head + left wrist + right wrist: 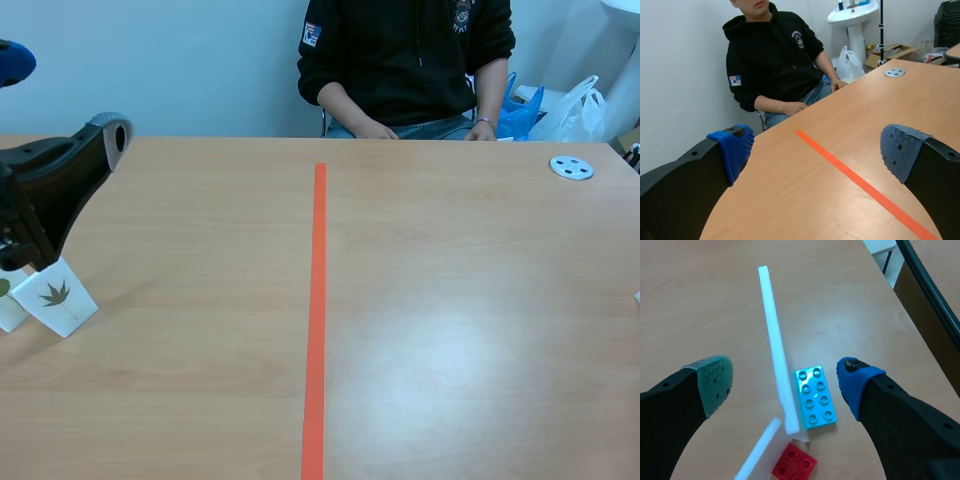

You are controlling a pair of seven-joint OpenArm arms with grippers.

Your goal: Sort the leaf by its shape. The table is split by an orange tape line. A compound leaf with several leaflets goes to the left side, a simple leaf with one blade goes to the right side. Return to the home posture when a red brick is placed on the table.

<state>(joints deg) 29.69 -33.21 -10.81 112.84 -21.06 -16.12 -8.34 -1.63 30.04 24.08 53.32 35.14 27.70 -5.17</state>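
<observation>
Wooden surface (450, 300), split down the middle by an orange tape line (317, 300). At the lower left of the frame, left of the line, a white leaf card (57, 297) stands just below the left arm (60, 180). The left tool (817, 150) is released. The right tool (785, 384) is released, with a red brick (794, 464) lying between its fingers.

Thick black fingers (675, 192) end in dotted pads (736, 149), mostly blue, one grey-green.

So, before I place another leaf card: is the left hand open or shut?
The left hand is open: its blue pads sit wide apart, only table and orange tape between them.
</observation>
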